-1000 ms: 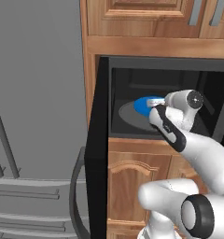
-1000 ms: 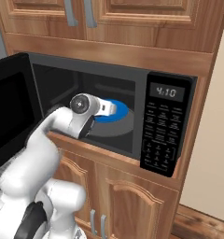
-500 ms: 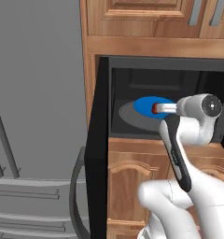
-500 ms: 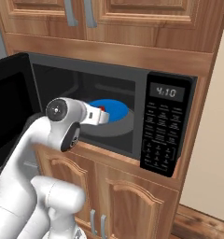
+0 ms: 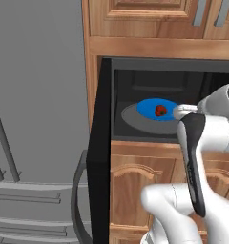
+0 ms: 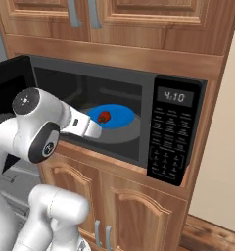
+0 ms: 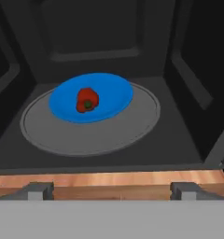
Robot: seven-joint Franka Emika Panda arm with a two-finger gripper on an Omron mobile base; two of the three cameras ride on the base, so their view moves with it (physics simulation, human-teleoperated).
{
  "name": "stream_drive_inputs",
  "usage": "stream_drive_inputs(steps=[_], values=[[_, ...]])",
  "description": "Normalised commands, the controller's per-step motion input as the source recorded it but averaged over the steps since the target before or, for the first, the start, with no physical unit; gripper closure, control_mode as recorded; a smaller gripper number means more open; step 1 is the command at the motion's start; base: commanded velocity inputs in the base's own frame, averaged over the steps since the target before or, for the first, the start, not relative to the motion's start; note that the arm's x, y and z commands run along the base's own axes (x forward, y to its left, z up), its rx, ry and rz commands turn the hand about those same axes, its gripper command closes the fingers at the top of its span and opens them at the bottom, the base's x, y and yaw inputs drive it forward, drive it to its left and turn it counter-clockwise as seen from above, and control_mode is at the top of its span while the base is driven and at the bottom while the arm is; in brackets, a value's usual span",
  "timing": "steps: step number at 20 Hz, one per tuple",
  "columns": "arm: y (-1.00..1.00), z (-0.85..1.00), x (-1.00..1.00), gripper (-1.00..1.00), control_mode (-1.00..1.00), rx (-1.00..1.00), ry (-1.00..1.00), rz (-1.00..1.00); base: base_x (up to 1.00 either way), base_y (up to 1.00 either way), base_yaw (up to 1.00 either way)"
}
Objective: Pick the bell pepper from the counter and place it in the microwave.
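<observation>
The left base view looks from behind the arm's left past the open door into the microwave (image 5: 150, 95), the right base view faces it from the right, and the hand view peers straight in from just outside; all share the turntable (image 7: 90, 121).

Wood cabinets (image 6: 139, 215) above/below, grey fridge (image 5: 37, 119) left, beige wall (image 6: 222, 147) right.

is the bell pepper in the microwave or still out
In: the bell pepper lies on a blue plate inside the microwave.
</observation>
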Motion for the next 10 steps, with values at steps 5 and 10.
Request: stream_drive_inputs(steps=[5, 10], values=[[0.21, 0.04, -1.00, -1.00, -1.00, 0.00, 0.10, -0.06, 0.00, 0.00, 0.00], [0.27, -0.28, -1.00, -1.00, -1.00, 0.00, -0.11, -0.01, 0.00, 0.00, 0.00]])
